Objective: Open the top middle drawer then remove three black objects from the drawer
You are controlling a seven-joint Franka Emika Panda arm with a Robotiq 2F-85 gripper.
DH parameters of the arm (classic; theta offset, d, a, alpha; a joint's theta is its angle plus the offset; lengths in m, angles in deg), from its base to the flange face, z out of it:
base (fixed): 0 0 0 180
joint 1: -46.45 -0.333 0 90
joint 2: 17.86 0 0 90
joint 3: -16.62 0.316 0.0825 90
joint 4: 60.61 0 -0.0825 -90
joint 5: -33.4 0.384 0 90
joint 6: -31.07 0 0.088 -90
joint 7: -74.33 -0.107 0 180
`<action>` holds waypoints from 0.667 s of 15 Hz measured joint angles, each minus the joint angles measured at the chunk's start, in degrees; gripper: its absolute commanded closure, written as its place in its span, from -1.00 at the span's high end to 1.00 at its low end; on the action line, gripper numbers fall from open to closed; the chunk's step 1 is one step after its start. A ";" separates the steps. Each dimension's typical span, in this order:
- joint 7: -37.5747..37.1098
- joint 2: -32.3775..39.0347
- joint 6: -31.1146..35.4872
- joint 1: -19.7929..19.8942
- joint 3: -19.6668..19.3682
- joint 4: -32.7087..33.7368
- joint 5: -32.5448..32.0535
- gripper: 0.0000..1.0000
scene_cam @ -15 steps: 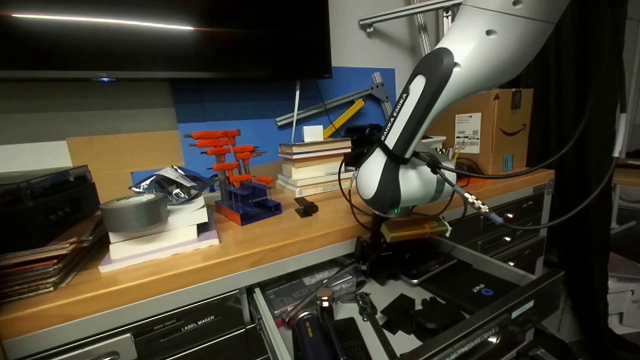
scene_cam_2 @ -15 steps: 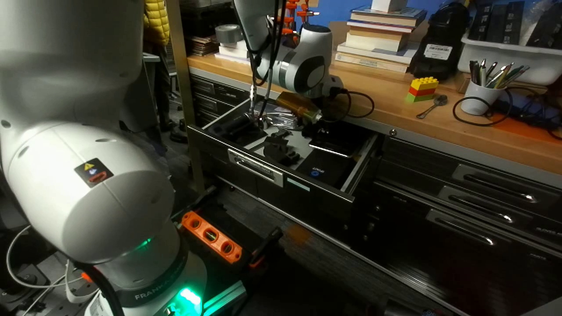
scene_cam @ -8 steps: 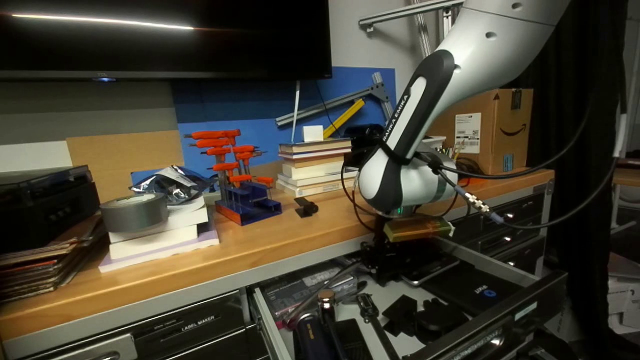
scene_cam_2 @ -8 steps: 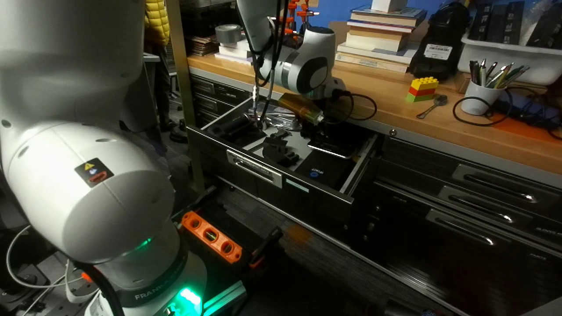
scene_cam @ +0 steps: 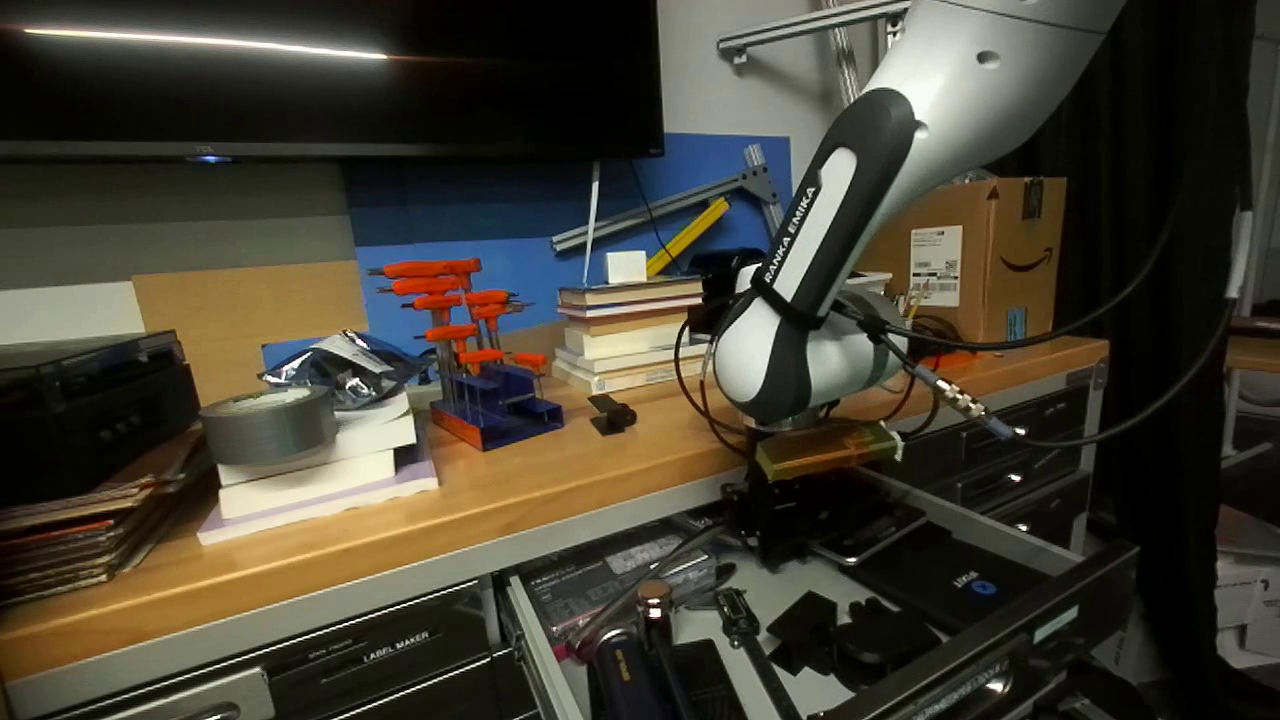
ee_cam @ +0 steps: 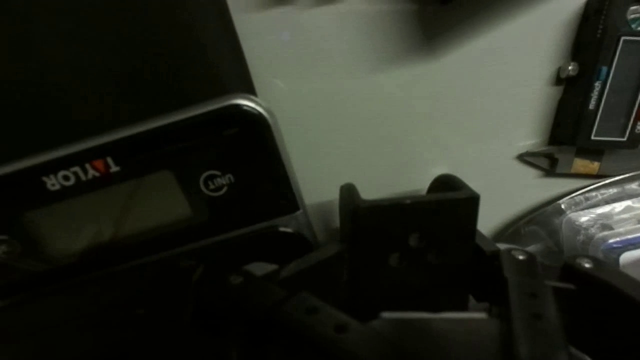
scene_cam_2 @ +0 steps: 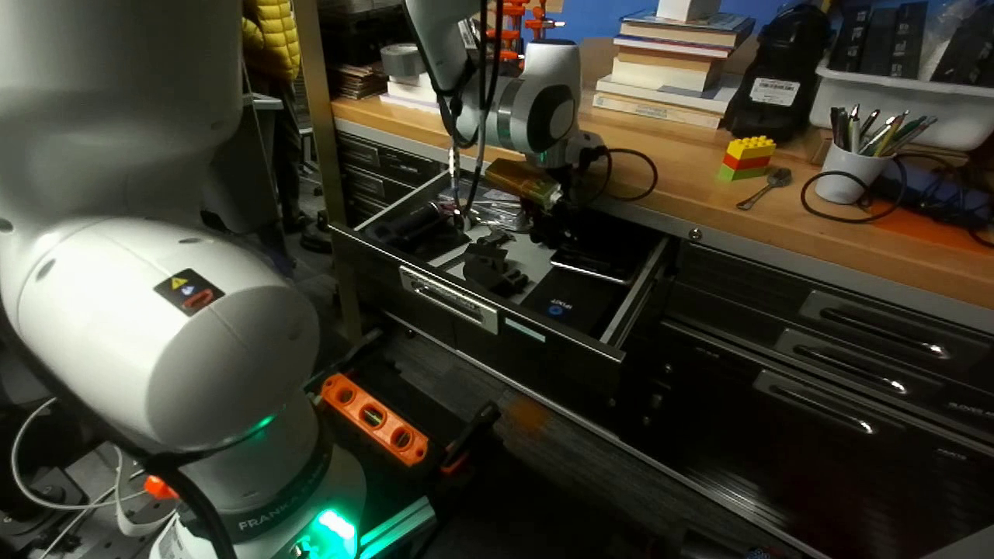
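One wooden worktop [scene_cam: 560, 470] — one drawer [scene_cam_2: 474, 309] pulled out; tool [ee_cam: 410, 255] gripping one black object [ee_cam: 410, 220].

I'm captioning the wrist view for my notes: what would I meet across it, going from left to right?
Taylor scale, black block held in the tool, digital caliper.

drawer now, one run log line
top middle drawer: open | pincer: closed on black block | lift: can't tell | other black pieces: inside drawer
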 measured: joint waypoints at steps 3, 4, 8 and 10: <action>-5.12 -1.64 -2.63 -2.77 -1.70 0.01 -3.88 -0.34; -6.35 -2.44 -3.70 -3.22 -1.91 0.01 -4.82 -0.34; -10.54 -6.36 -8.46 -3.93 -2.08 0.07 -8.64 -0.34; -12.98 -9.09 -12.55 -4.13 -2.02 0.30 -11.23 -0.34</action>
